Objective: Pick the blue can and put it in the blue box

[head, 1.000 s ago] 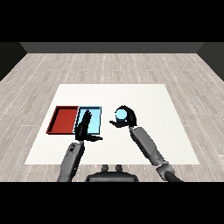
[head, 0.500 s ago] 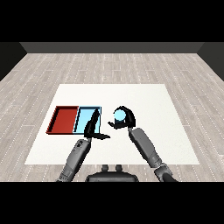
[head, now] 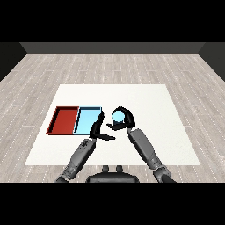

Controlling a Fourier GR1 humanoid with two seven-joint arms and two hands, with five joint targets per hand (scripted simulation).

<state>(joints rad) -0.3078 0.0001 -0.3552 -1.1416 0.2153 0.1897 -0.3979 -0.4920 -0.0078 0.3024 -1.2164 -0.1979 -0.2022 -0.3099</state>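
Head view shows us the right robot hand (head: 124,121) curled round the blue can (head: 118,116), over the white desk (head: 145,101) just at three o'clock of the light blue tray (head: 86,120). Our left robot hand (head: 99,130) hangs with fingers relaxed at that tray's near right corner. At the blue tray's nine o'clock, touching it, lies the red tray (head: 64,120).

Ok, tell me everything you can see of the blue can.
The blue can shows as a small, light blue, rounded shape with a pale, smooth face turned toward the view; no label or lid detail can be made out. The right hand curls round it, black fingers arching over its top and right side, thumb below. It sits just right of the light blue tray, outside it, over the white table. Whether it is lifted or resting cannot be told.
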